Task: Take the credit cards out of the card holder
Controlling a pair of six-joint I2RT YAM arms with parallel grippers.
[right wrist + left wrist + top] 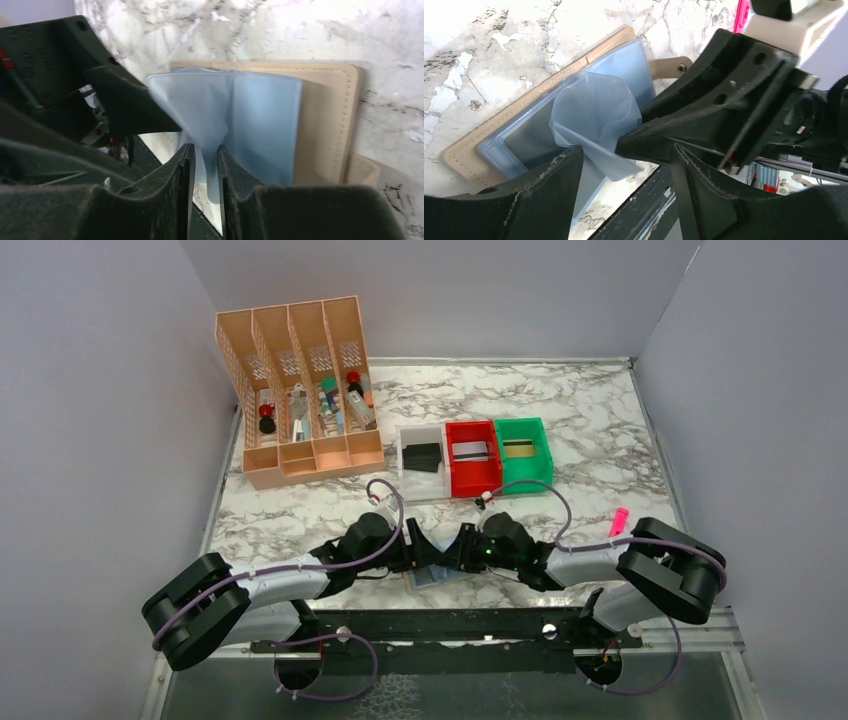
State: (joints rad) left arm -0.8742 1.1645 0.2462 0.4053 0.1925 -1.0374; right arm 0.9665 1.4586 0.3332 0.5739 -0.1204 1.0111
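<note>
The card holder (327, 115) lies open on the table (390, 45) by its near edge, between my arms. It is tan with a stitched rim, a snap tab and pale blue sleeves (265, 125). My right pincer (205, 170) is narrowly parted, one sleeve in the gap. My left pincer (624, 195) gapes wide, holding nothing. A grey shape (529, 142) in one pocket may be a card.

From above, the arms cover most of the card holder (428, 578). Its blue lining vanishes between the fingers of the right pincer (205, 150); pocket contents cannot be told.
</note>
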